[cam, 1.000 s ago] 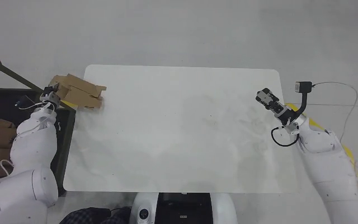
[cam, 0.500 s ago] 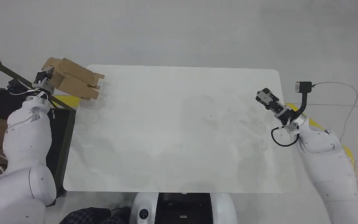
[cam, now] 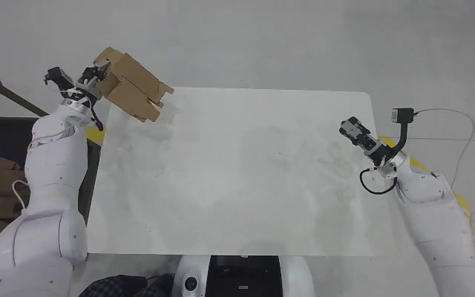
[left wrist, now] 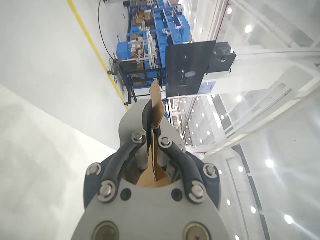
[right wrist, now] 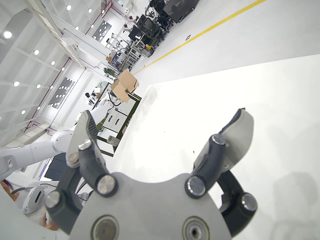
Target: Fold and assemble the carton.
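A flat brown carton point(cam: 133, 85) hangs in the air over the table's far left corner, tilted, with my left gripper point(cam: 98, 76) shut on its edge. In the left wrist view the cardboard edge point(left wrist: 155, 116) is pinched between the two pads of the left gripper point(left wrist: 152, 123). The right wrist view shows the carton point(right wrist: 125, 86) far off, held up beyond the table's corner. My right gripper point(cam: 352, 129) rests above the table's right edge, open, with nothing between its fingers point(right wrist: 240, 126).
The white table point(cam: 237, 178) is bare across its middle. A dark bin point(cam: 15, 141) stands beside the table's left edge, with more cardboard point(cam: 9, 178) in it.
My left arm has lifted the carton up and away from the bin, carrying it toward the table's far left corner. The right arm has stayed still.
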